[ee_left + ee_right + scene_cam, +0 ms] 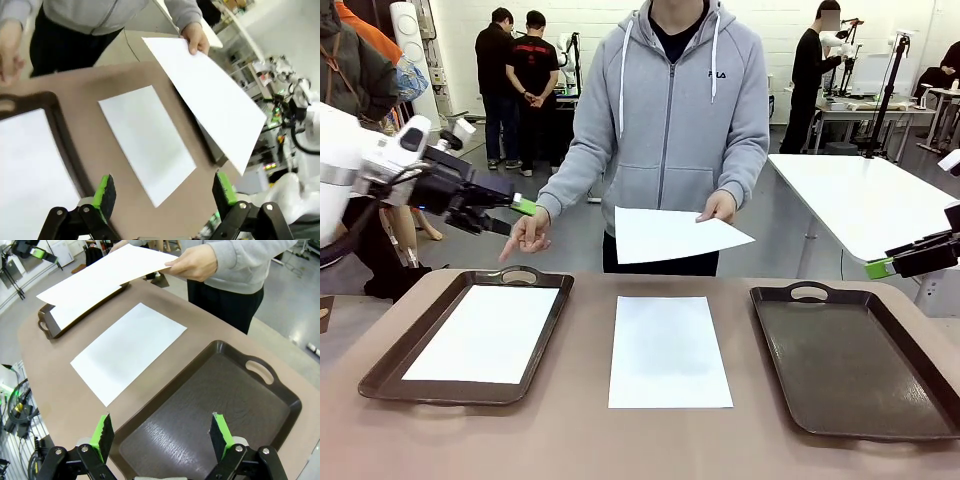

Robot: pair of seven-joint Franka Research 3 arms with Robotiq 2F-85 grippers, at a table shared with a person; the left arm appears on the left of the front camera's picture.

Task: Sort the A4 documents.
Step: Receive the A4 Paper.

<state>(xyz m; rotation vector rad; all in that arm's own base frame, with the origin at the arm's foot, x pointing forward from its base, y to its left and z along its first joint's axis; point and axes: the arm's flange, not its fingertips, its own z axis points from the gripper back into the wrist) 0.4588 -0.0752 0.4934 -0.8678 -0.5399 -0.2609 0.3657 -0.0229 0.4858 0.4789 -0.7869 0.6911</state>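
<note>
One white A4 document (668,350) lies flat on the table between the two trays. A second sheet (495,333) rests inside the left dark brown tray (380,375). The person holds a third sheet (678,235) in one hand above the table's far edge, while the other hand (528,235) points down at the left tray's handle. My left gripper (510,215) hovers open above the far left of the table, near that pointing hand. At the right edge, my right gripper (880,267) hangs open above the right tray (855,360). In the left wrist view, the open left gripper (164,192) frames the table sheet (147,140) and the held sheet (210,100).
The right tray (210,415) holds nothing and lies below my open right gripper (162,434). Bare brown tabletop (580,440) runs along the near edge. The person stands at the middle of the far side. A white table (860,195) stands behind at the right.
</note>
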